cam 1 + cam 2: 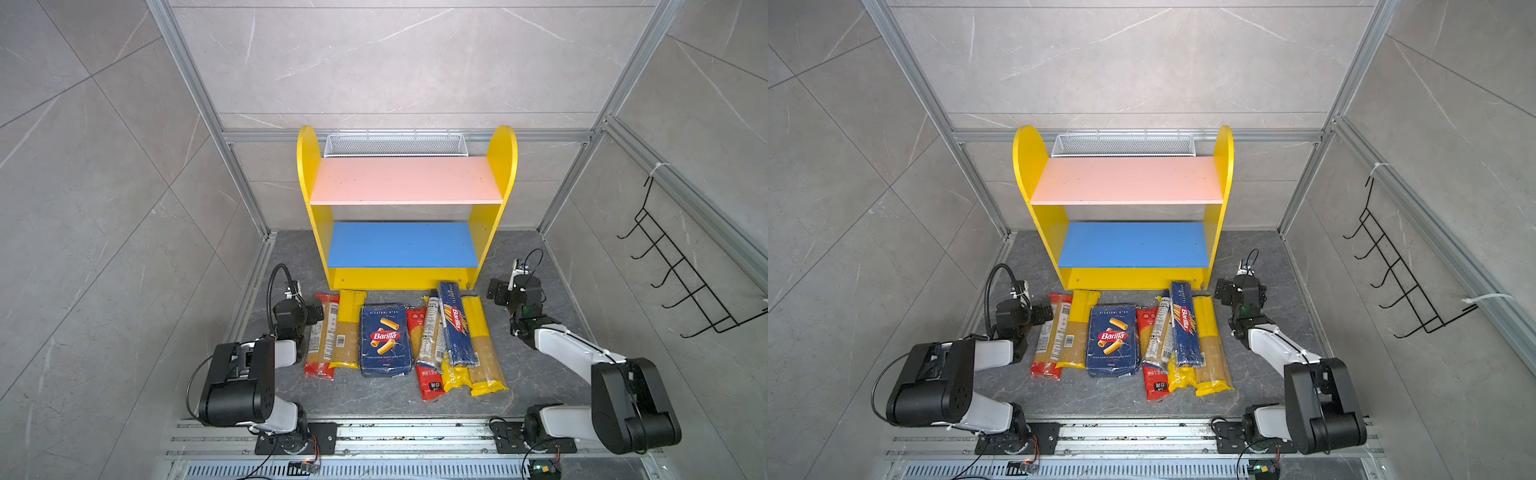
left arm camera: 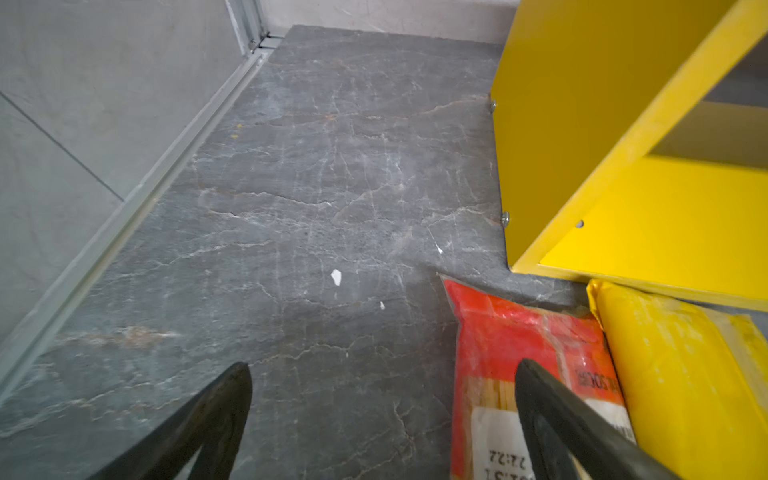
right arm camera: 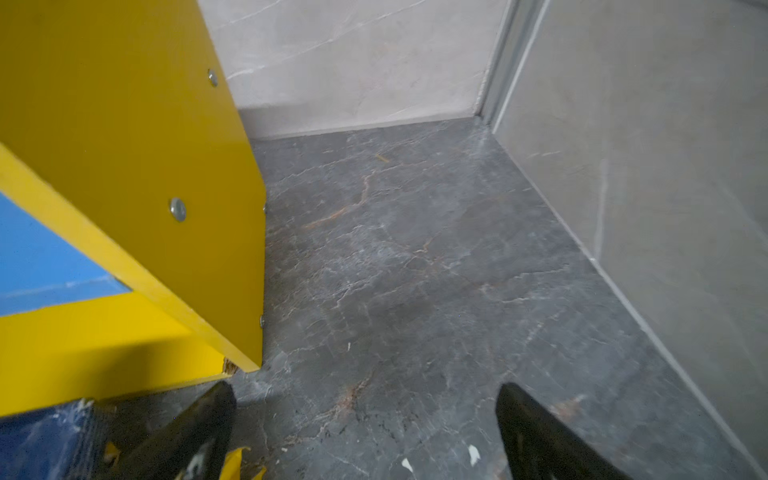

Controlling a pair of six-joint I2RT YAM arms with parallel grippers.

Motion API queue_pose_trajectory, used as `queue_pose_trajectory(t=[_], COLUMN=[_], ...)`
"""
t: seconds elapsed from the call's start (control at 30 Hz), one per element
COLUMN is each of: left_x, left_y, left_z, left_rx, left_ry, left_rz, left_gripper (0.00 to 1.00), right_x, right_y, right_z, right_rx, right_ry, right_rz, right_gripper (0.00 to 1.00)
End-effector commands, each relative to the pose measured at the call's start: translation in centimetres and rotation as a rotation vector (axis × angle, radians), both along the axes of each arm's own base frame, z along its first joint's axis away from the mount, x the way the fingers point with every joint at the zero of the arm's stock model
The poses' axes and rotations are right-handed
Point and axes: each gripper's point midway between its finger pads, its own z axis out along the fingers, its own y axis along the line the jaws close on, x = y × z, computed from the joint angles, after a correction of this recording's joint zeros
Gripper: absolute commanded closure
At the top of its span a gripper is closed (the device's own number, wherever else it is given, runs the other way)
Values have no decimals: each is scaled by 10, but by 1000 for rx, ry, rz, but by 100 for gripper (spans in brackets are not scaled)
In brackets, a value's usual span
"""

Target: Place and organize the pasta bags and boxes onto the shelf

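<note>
Spread wide, gripping nothing: left gripper, right gripper. Strewn at six o'clock of the shelf (lying flat): pasta packs.

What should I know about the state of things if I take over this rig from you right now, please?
Left tool: open, empty, beside the red-ended bag.
Right tool: open, empty, by the right foot of the shelf.
Pasta packs: all lie on the table in front of the shelf, rigatoni pack mid-row, spaghetti box atop bags on the right.
Done: nothing; pink board and blue board bare.
Left: shelve and order every pack.
</note>
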Motion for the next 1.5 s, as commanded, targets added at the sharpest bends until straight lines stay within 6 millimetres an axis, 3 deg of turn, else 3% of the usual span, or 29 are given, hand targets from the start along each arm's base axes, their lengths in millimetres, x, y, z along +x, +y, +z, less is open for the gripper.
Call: queue_pose_trajectory(t=[0.0, 0.07, 0.17, 0.3, 0.43, 0.73, 0.87, 1.1, 1.33, 1.47], left_x=[7, 7, 6, -1, -19, -62, -79, -95, -102, -102], left_y=[-1, -13, -33, -78, -113, -138, -155, -175, -184, -187], left_z=[33, 43, 68, 100, 119, 135, 134, 141, 124, 127], left_rx=[98, 178, 260, 261, 172, -86, -200, -222, -229, -229], left_ry=[-51, -51, -46, -42, -21, 60, 85, 133, 177, 177], left_rz=[29, 31, 54, -19, -74, -159, -225, -293, -308, -318], left_gripper=[0, 0, 0, 0, 0, 0, 0, 0, 0, 0], right_x=[-38, -45, -45, -58, -79, -133, -146, -157, -165, -166], right_y=[-42, -42, -20, 22, 63, 137, 149, 170, 176, 178], right_z=[8, 10, 6, 5, 4, -16, -37, -66, -96, -107], right_rx=[-4, 1, -15, 62, 90, 162, 163, 186, 181, 175], right_ry=[160, 274, 372, 391, 435, 531, 576, 636, 701, 725], right_rz=[-340, -373, -272, -103, 28, 239, 263, 315, 325, 329], right_gripper=[0, 0, 0, 0, 10, 12, 12, 12, 11, 12])
